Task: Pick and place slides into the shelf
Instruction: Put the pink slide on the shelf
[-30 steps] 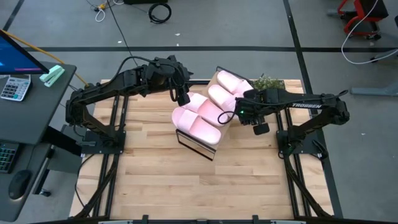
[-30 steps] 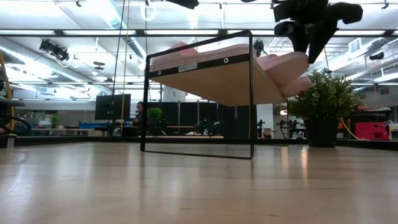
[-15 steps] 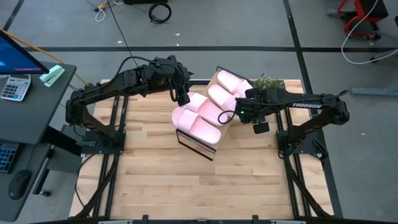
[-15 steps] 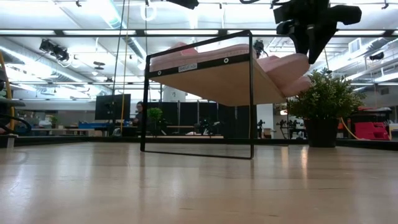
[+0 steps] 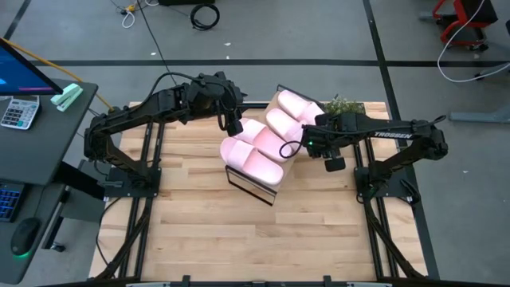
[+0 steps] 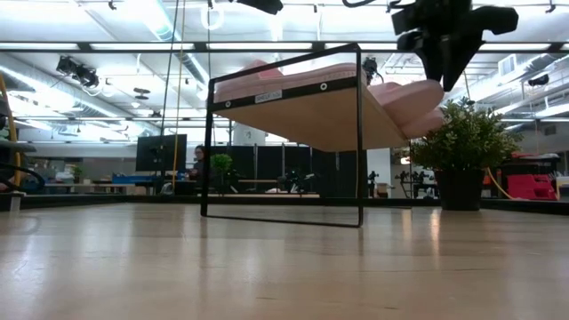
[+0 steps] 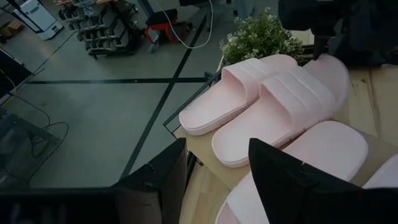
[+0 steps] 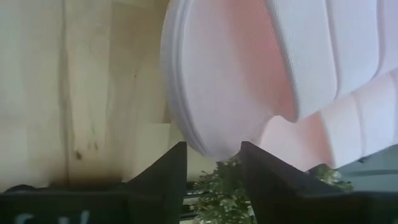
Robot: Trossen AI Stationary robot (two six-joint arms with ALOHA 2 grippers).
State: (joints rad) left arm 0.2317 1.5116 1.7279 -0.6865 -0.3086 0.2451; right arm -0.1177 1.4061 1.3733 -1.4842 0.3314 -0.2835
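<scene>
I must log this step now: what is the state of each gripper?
Left gripper: open, holding nothing, above the slides on the shelf.
Right gripper: open around a slide's end, not gripping it.

A robotics lab: grey taped floor [image 5: 263,32], loose cables [image 5: 205,14], a monitor desk [image 5: 32,119], fluorescent-lit open workspace beyond the butcher-block table [image 5: 199,231].

Four pink slides [image 5: 263,143] lie on the shelf [image 5: 251,185] mid-desk, left gripper [image 5: 236,126] at ten o'clock, right gripper [image 5: 312,145] at three.
</scene>
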